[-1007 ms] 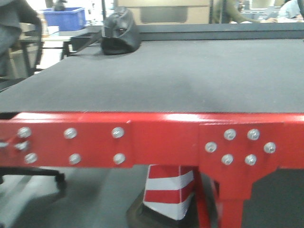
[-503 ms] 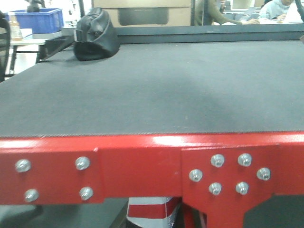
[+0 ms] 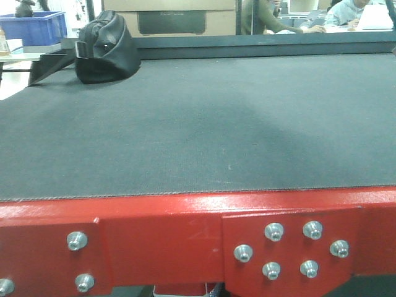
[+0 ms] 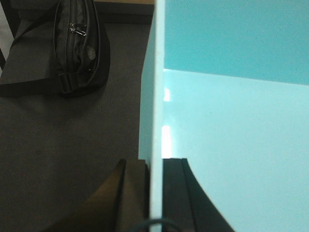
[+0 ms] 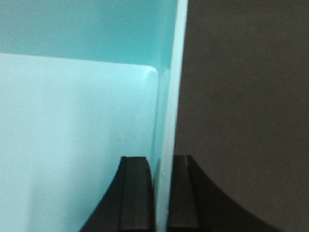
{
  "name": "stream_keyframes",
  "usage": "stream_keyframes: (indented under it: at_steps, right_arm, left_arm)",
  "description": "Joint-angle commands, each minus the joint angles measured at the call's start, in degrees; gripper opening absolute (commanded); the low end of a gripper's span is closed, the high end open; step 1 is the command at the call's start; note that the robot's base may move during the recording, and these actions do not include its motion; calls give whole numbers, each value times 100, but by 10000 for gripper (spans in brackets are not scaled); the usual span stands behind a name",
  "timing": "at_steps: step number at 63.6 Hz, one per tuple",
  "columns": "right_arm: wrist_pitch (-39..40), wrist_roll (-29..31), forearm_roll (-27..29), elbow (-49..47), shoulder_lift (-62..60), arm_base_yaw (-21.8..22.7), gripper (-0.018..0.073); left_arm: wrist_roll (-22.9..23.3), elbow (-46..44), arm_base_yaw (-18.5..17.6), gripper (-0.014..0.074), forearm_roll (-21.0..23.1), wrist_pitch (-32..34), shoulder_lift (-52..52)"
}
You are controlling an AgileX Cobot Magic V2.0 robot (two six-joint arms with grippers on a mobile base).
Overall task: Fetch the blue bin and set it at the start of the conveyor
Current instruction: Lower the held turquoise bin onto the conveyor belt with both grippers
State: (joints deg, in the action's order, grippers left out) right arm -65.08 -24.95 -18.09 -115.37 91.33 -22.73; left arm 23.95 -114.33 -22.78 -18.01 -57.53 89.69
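Observation:
The blue bin (image 4: 231,125) is a pale aqua tub that fills the right of the left wrist view. My left gripper (image 4: 155,166) is shut on its left wall, one finger inside and one outside. In the right wrist view the blue bin (image 5: 72,121) fills the left, and my right gripper (image 5: 161,164) is shut on its right wall. Dark belt shows under both walls. In the front view the conveyor start (image 3: 204,130) is a wide black belt edged by a red bolted frame (image 3: 185,238). The bin and both grippers are out of the front view.
A black bag (image 3: 105,54) lies on the belt's far left, and the black bag (image 4: 77,46) also shows in the left wrist view, close to the bin's left wall. A dark blue crate (image 3: 34,28) and seated people are behind the belt.
The front view has moved closer to the belt and higher. The red frame sank in the picture, the striped cone dropped from sight, and the bag slid left.

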Motion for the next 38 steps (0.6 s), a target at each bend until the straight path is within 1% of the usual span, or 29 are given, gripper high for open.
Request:
stream_keyframes:
  at_steps: [1, 17, 38]
  right_arm:
    - [458, 106, -139, -39, -70, 24, -153]
    - [1403, 106, -139, -39, -70, 24, -153]
    - [1632, 106, -139, -39, -70, 24, -153]
  left_arm:
    - [29, -74, -25, -111, 65, 451, -78]
    - [29, -74, -25, -111, 65, 451, -78]
    - [29, -74, -25, -111, 65, 451, -78]
